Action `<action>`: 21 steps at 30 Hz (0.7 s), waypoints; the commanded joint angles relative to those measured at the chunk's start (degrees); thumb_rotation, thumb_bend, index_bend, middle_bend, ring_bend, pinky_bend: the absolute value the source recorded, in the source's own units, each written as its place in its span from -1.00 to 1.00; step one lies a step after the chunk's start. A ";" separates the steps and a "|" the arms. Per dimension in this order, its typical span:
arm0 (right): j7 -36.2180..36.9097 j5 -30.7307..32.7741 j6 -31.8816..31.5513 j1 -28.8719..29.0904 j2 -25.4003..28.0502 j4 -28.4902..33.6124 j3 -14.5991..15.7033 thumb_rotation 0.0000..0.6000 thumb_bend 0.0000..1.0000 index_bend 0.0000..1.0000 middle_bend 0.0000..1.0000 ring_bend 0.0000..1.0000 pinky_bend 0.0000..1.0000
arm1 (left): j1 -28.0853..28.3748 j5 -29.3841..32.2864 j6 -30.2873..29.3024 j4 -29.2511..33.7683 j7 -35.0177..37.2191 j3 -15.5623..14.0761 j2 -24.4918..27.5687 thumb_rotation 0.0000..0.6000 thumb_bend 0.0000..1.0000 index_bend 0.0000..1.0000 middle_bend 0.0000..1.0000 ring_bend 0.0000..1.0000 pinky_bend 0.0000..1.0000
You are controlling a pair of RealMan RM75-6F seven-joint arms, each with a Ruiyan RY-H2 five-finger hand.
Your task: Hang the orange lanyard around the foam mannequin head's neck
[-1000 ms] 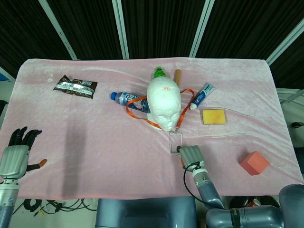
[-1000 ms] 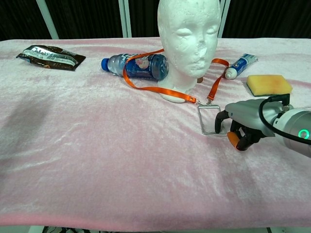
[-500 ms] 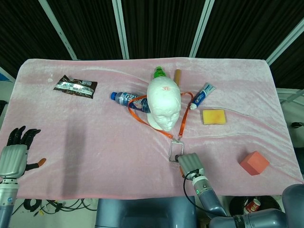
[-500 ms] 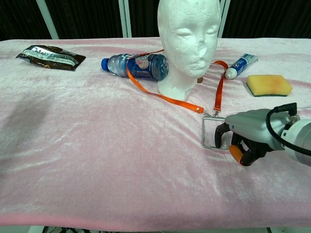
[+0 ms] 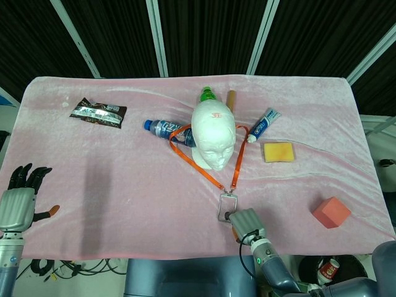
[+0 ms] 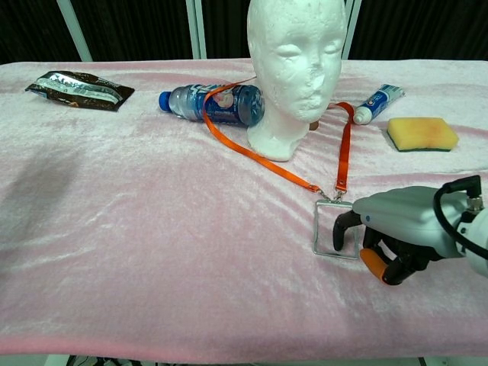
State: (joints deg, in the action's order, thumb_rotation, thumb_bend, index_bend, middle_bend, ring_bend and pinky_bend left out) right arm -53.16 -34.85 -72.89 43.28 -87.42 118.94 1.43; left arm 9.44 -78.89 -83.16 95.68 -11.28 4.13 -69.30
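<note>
At the near edge of the table, your right hand (image 6: 400, 232) grips the clear badge holder (image 6: 334, 228) on the end of the orange lanyard (image 6: 263, 158), fingers curled over the holder's right side. Both straps run taut from the holder back to the foam mannequin head (image 6: 296, 69) and pass behind it at its base; whether the loop sits fully around the neck cannot be told from either view.

Risks as judged: the straps appear to carry tension, so further pull toward you could tip or drag the foam head, which looks light. The left strap crosses the blue water bottle (image 6: 213, 104) lying just beside the head; a sideways tug could roll it. Letting go abruptly under tension may let the holder spring back and shift the loop.

Your left hand (image 5: 20, 198) hovers well apart at the table's left edge, fingers spread, holding nothing. The holder lies flat on the pink cloth (image 6: 152, 229), directly under the right hand's fingertips.
</note>
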 commanded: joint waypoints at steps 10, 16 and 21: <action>10.18 -2.50 1.04 -1.27 6.03 -0.98 -6.65 1.00 -0.44 -0.97 0.04 0.15 0.07 | 0.08 -0.02 0.79 -0.14 0.58 0.15 0.05 1.00 -0.79 -0.64 -0.65 -1.00 -0.98; 18.93 -5.23 1.79 -5.08 19.24 0.75 -8.94 1.00 -0.48 -0.97 -0.44 -0.35 -0.49 | -0.08 -0.90 0.56 0.38 0.96 -0.07 0.37 1.00 -0.79 -0.64 -0.65 -1.00 -0.98; 33.04 -9.47 7.25 -10.21 30.39 -2.60 -10.03 1.00 -0.53 -0.97 -0.54 -0.45 -0.55 | -0.23 -1.92 0.42 0.98 1.23 -0.52 0.55 1.00 -0.79 -0.64 -0.65 -1.00 -0.98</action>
State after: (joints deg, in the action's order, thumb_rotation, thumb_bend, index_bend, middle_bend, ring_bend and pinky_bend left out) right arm -29.52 -40.62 -69.55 37.29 -64.02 118.34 -7.30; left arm 9.22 -80.73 -82.77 96.57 -10.10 3.69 -68.79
